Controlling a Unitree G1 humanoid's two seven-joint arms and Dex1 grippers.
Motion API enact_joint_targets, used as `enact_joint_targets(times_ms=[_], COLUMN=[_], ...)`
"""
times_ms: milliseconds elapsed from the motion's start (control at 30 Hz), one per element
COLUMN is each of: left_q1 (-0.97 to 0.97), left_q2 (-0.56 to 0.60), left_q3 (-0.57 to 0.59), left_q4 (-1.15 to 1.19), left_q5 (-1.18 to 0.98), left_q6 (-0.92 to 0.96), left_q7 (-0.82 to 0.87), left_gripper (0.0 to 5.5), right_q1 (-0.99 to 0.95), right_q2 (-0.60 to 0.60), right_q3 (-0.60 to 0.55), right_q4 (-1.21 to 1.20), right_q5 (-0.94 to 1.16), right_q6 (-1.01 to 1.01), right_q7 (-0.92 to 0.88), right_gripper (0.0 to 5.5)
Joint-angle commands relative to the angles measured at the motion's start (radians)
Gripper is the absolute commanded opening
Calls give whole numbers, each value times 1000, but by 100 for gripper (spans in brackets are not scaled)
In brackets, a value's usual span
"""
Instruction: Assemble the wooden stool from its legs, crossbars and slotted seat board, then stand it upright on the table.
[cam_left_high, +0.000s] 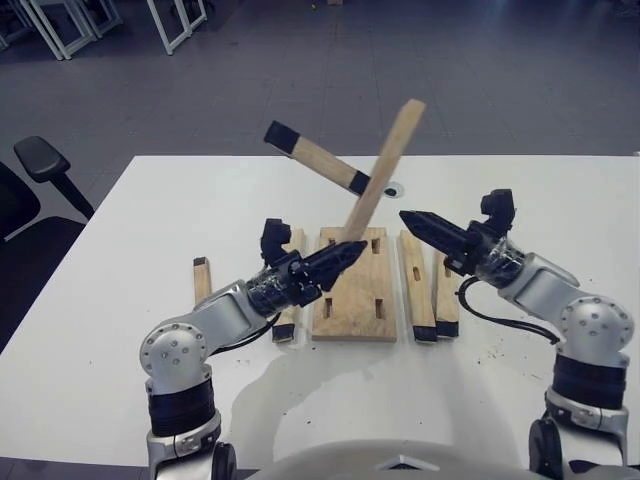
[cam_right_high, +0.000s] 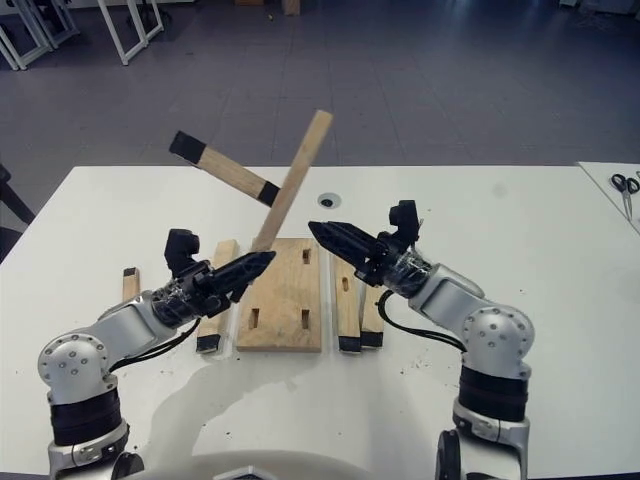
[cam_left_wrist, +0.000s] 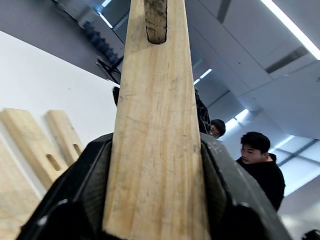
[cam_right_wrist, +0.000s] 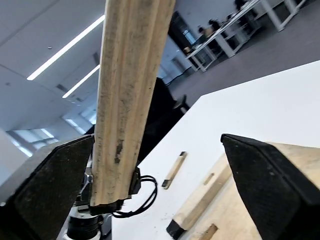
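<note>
held leg (cam_left_wrist: 157, 130) cut off at wrist view's edge, flat leg (cam_right_high: 212, 330) partly hidden behind left pincer (cam_left_high: 350, 252)

Head eyes: mine, high, facing down over the table (cam_left_high: 150, 220). Wrist cameras: close, both sharing the raised leg (cam_left_wrist: 157, 125).

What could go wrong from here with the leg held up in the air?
The left gripper clamps the leg only at its lower end, so the tilted leg might twist. The crossbar sticks sideways from the leg's slot and could drop out. The open right gripper might knock it while closing.
</note>
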Motion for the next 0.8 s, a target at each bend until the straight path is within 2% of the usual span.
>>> enact_joint_targets(times_ms=[33,233,367,600,800], left_q1=[-50,-39,-54,-36,-47], left_q2=[50,94,119,193,206], left_q3=[-38,-103,-122,-143,-148], left_q4=[23,-2,-3,10,12], left_q5=[-53,-98,-130,-118,-137], left_q6=[14,6,-9,-7,-30], left_q7=[14,1,-12,-57,-91], left_gripper=[206,206,206,206,206], right_q1=[-54,-87,-99,-102,-130], right_q2=[-39,-41,-52,-117,-155], right_q3=[-7,69,123,139,162], right_q4=[42,66,96,107,89], right_q5=[156,302,282,269,219], right_q6=[63,89,91,113,116], right_q7=[-14,-58,-58,21,90], right_gripper=[462,462,462,329,219])
